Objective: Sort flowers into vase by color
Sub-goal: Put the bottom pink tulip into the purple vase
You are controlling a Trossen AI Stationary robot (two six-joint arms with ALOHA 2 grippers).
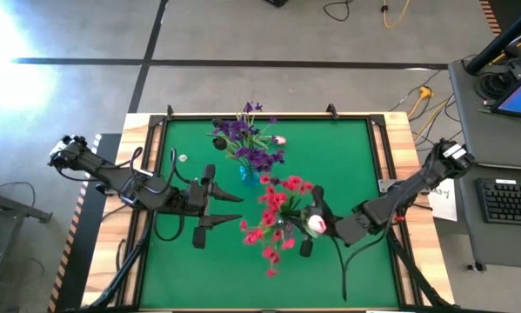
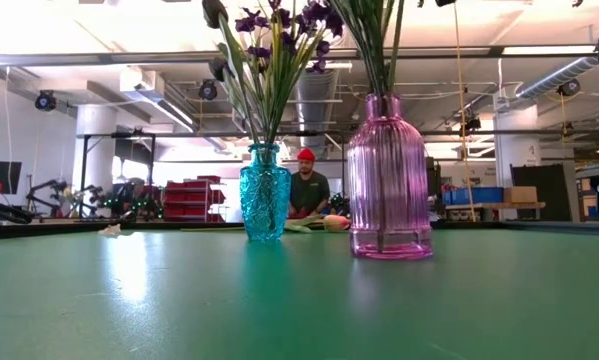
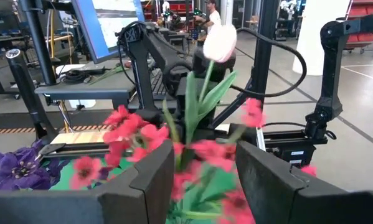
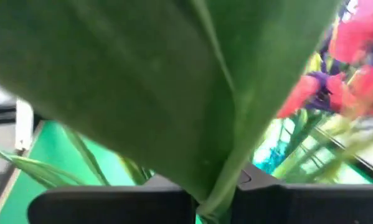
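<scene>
The tabletop [image 1: 182, 261] is covered in smooth green felt-like cloth and framed in pale wood. Two ribbed glass vases are seen in the low view: a small turquoise vase [image 2: 265, 192] with a cut, faceted surface and a narrow neck, and a larger pink vase [image 2: 387, 190] with vertical fluting, a bottle-shaped shoulder and a thick clear base. The turquoise vase is filled with purple flowers [image 1: 247, 139] on thin green stems, fanning outward from the neck. Green stems are seen rising from the pink vase, and from above the red flowers [image 1: 277, 213] are spread over it in a loose cluster of small soft petals.

A white-pink tulip [image 1: 316, 224] with a smooth, rounded, closed bud and a broad matte green leaf is held just right of the red cluster. Its stem is pinched by the right tool [image 4: 214, 205], whose dark flat fingers are pressed together on it at the leaf base. A second pale bud [image 1: 280, 139] is seen beside the purple flowers at the far side.

The left tool [image 1: 210, 202] is held left of the vases above the tabletop, its blocky dark fingers [image 3: 150, 180] spread apart with nothing between them, pointing toward the red blossoms and the raised tulip.

A small pale scrap [image 1: 183, 158] lies on the cloth at the far left.
</scene>
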